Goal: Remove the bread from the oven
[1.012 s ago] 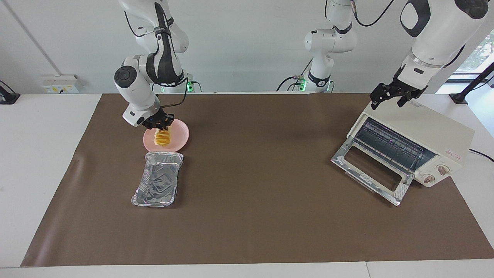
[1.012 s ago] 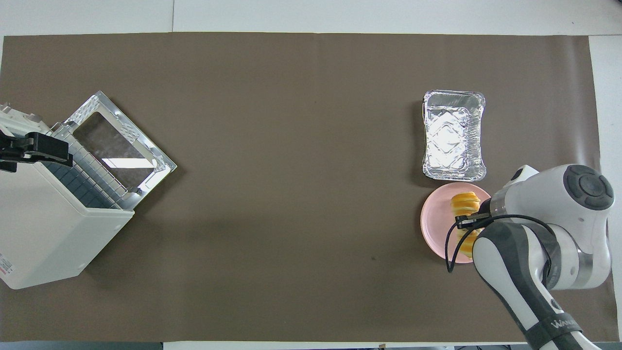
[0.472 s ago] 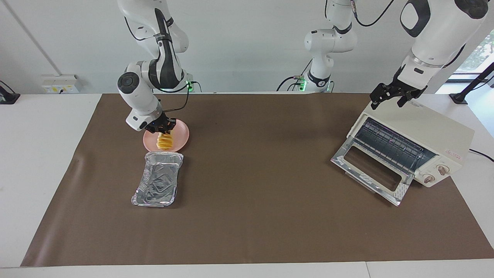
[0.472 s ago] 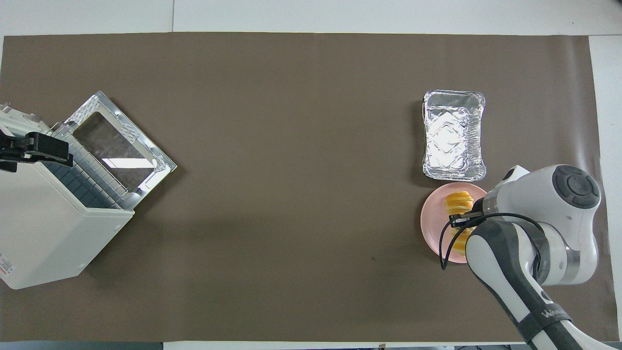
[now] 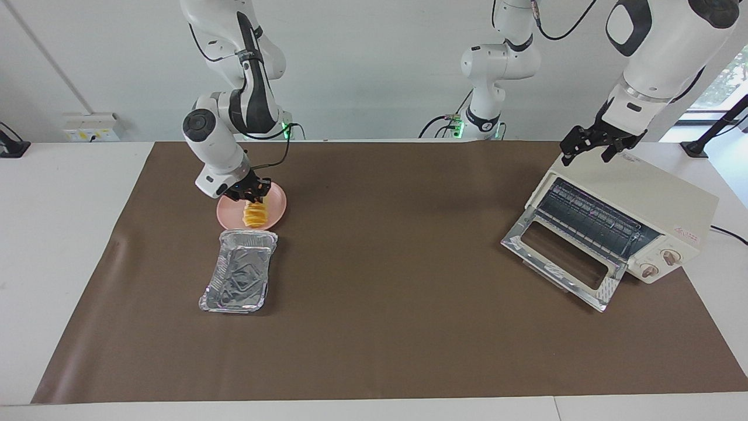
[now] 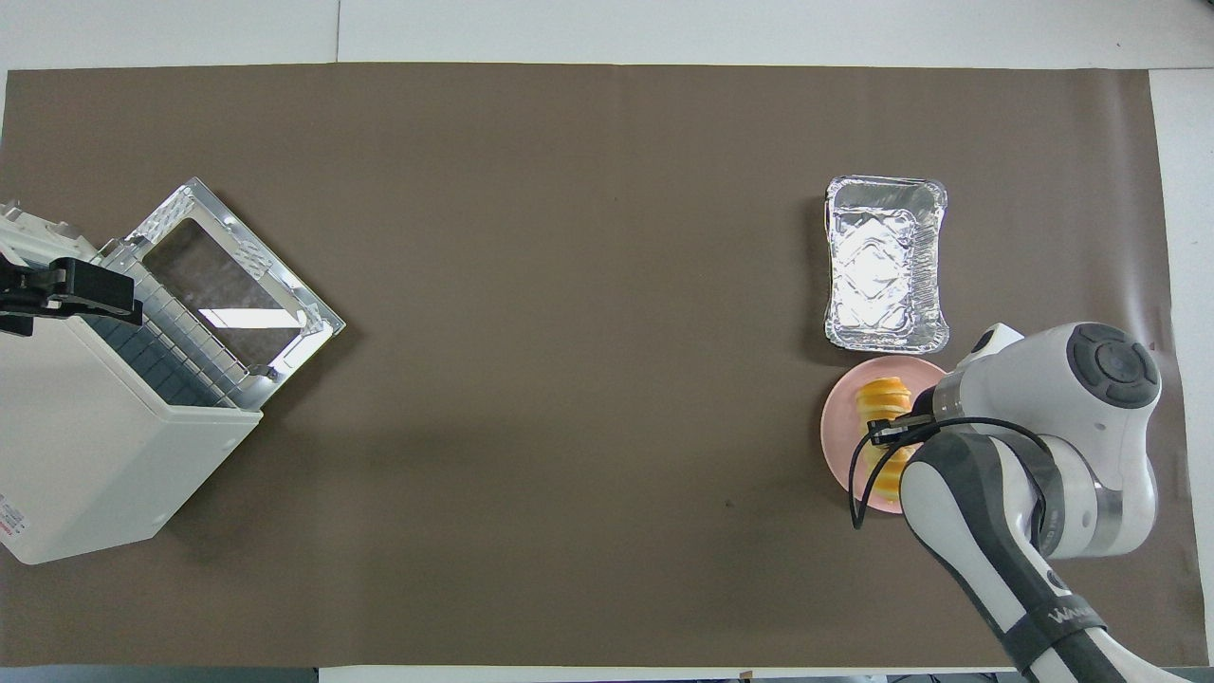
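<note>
Golden-yellow and ridged, the bread (image 5: 254,216) lies on a round pink plate (image 5: 277,206) at the right arm's end of the table, directly under the fingertips of the right gripper (image 5: 250,196), which sits at the loaf's middle; whether those fingers are gripping it or letting go cannot be told from either view. By the look of it, the plate is the loaf's landing spot, with the job close to done. Just beside the plate, on the side away from the robots, a crinkled foil tray (image 5: 239,278) sits unused. Well away from those fingers, at the left arm's end, the oven (image 5: 637,204) stands with its glass door (image 5: 564,258) dropped flat (rack bare, so far as the facing view shows). Over its top the left gripper (image 5: 590,147) waits, fingers spread wide and holding nothing.
</note>
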Robot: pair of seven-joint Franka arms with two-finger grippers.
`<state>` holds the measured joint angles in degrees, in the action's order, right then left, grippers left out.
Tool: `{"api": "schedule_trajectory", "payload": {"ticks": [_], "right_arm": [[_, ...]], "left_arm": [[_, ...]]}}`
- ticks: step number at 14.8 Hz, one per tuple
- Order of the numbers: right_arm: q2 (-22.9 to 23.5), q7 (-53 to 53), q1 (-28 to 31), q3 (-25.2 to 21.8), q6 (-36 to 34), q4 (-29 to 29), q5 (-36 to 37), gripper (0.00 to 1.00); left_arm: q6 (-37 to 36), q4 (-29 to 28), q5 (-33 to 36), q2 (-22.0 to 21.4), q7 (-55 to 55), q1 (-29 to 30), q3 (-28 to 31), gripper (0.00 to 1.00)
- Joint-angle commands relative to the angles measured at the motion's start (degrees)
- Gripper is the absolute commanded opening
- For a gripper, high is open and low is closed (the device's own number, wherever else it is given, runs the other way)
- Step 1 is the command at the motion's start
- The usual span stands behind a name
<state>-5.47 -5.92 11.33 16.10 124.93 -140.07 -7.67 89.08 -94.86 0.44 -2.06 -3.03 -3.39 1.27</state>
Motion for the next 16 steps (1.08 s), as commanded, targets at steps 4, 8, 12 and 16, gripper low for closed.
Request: {"api": "schedule_trajectory", "payload": {"ticks": [4,8,12,16], "right_arm": [[1.5,0.6,0.4,0.2,-10.5,11.7,-0.7,1.00],[0.9,0.6,1.4,-0.1,-20.9,25.0,0.2,1.00],[0.7,0.6,2.0,-0.2,-30.3,36.7,2.1,1.00],[1.3,0.5,3.5,-0.2,-33.3,42.8,9.2,1.00]], "left_arm": [[0.0,-0.3,-0.9,-0.7,-0.4,0.2,0.0,1.00],[0.0,-0.3,-0.9,-0.7,-0.5,0.2,0.0,1.00],[0.0,-0.3,-0.9,-0.7,-0.4,0.2,0.0,1.00],[0.0,-0.3,-0.9,-0.7,-0.5,0.2,0.0,1.00]]}}
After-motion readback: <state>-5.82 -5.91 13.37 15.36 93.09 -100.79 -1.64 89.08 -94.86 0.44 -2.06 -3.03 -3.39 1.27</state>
